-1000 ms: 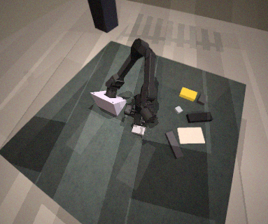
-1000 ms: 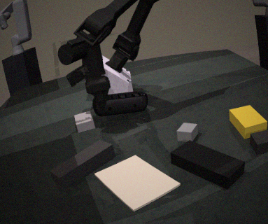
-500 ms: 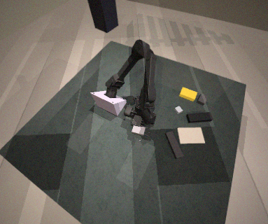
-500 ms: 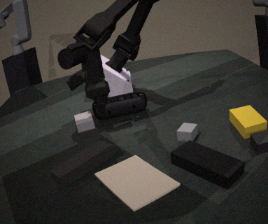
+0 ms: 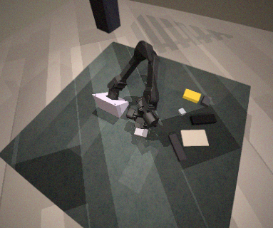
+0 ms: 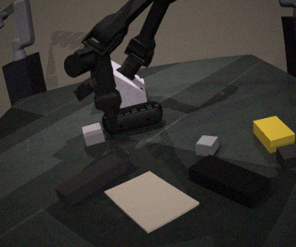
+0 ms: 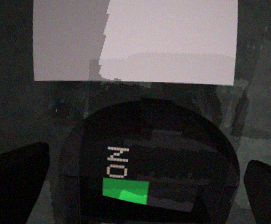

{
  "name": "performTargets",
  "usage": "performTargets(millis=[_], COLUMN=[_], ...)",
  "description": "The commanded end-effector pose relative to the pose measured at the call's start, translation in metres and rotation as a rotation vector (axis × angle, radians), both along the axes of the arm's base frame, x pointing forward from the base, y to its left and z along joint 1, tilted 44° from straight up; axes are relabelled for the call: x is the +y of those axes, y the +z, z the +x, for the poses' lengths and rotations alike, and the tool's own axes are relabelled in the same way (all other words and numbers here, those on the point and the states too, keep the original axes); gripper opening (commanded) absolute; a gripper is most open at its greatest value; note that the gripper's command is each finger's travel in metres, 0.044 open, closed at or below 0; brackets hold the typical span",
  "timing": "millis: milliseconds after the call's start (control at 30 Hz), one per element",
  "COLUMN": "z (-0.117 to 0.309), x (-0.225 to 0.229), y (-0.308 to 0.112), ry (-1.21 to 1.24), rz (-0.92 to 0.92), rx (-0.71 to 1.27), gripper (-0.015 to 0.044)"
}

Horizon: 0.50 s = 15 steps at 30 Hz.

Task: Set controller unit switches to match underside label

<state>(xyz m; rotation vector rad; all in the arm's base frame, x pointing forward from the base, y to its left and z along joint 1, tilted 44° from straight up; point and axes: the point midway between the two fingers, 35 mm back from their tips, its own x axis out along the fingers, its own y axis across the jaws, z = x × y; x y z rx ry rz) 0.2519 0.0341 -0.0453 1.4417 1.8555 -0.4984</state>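
Note:
The dark grey controller unit (image 6: 139, 117) (image 7: 151, 132) sits flat on its base, switches up, under the arm in the exterior view. Small green strips show along its top, too small there to read each switch. The wrist view shows its rounded end, a printed ON and one rocker switch (image 7: 127, 191) with a green half beside a dark half; a second green edge shows at the bottom border. The underside label is hidden. My gripper (image 7: 151, 165) (image 6: 112, 120) is open over this end, one finger on each side with gaps between.
A small white block (image 5: 141, 132) (image 6: 93, 134) (image 7: 171, 40) lies just beyond the unit's near end. Another white block (image 6: 206, 145), a yellow block (image 6: 273, 132), a black block (image 6: 229, 180), dark grey bars (image 6: 92, 179) (image 6: 294, 155) and a cream plate (image 6: 151, 201) lie farther off.

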Motion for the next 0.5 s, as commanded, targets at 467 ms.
performTargets(millis=[467], z=[-0.014], x=[0.014], y=[0.07], ry=[0.0], rz=[0.001], rx=[0.003], gripper=[0.044])
